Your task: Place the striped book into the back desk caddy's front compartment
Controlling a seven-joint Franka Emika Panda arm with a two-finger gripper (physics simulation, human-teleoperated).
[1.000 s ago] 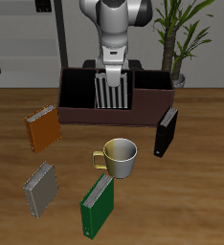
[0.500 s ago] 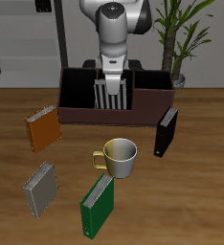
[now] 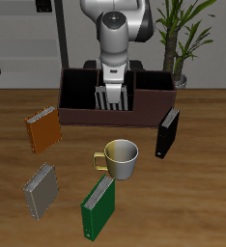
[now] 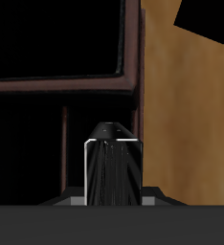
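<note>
The biggest thing is the wooden table [image 3: 197, 207]. On it, far back, sits one back desk caddy [image 3: 76, 117], a long low box of dark red-brown with black inside. There is only one caddy.

There are five books. One is the striped book [image 3: 112, 96]. It stands upright in the caddy, about in the middle of its length, with its lower part down behind the caddy's front wall. I cannot tell if it touches the bottom. The other four stand on the table in front of the caddy: one orange book [image 3: 43, 129], one black book [image 3: 168, 133], one grey book [image 3: 41, 190] and one green book [image 3: 98, 209]. The orange and black ones are nearer the caddy. The grey and green ones are farther from it.

There is one cup [image 3: 119, 159], white and yellow, in front of the caddy, between the books.

There is one gripper [image 3: 115, 84]. It hangs straight above the caddy and pinches the top of the striped book, so the book hangs right under it. In the wrist view the striped book [image 4: 113, 176] shows between the fingers with the caddy's walls [image 4: 131, 77] past it.
</note>
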